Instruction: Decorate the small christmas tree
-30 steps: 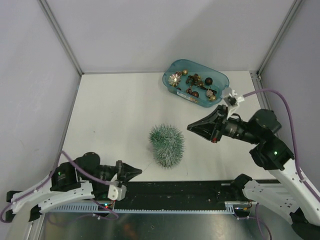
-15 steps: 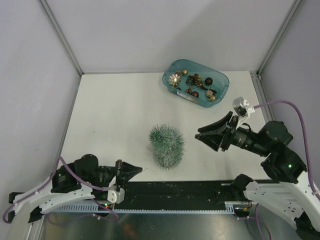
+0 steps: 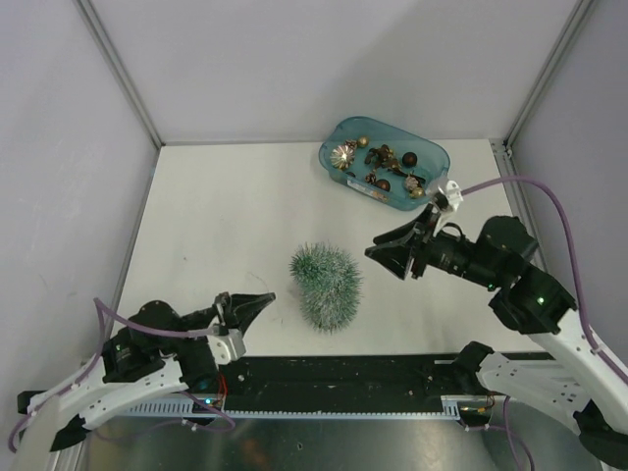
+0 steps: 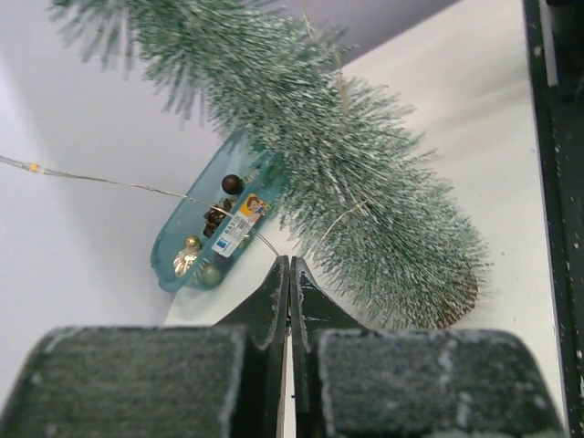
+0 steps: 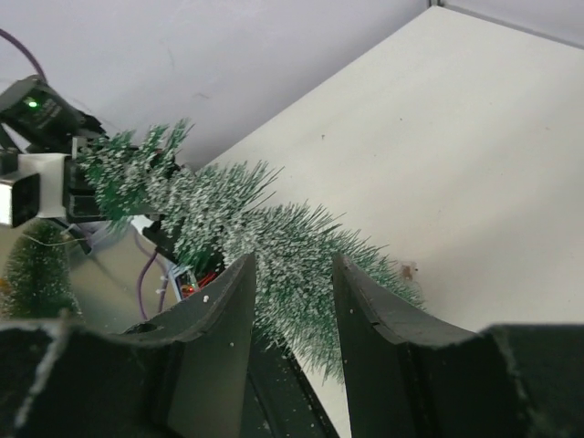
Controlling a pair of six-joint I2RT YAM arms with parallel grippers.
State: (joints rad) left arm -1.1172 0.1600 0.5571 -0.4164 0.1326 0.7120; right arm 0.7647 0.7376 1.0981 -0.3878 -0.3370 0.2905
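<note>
The tree (image 3: 327, 289) stands on the table (image 3: 226, 216), well apart from the tray (image 3: 437, 167) of ornaments (image 3: 383, 167). It is on the tray's near side and a little toward the left arm. It rests on its wood base (image 4: 456, 297) with the narrow tip up, so its long axis rises from the table. From above, the tip shows slightly back and left of the wide bottom. Whether it leans a little cannot be told.

The right gripper (image 3: 381, 257) hangs just on the near side of the tray, between the tray and the tree, and points at the tree. Its fingers are spread, with nothing between them but the view of the bristles.

The left gripper (image 3: 267, 299) is beyond the tree from the tray, close to the black strip (image 3: 343, 373) at the table's near edge, and aims level toward the tree. Its fingers are pressed together. A thin wire (image 4: 109, 181) runs right up to the tips. Whether it is caught between them cannot be told.
</note>
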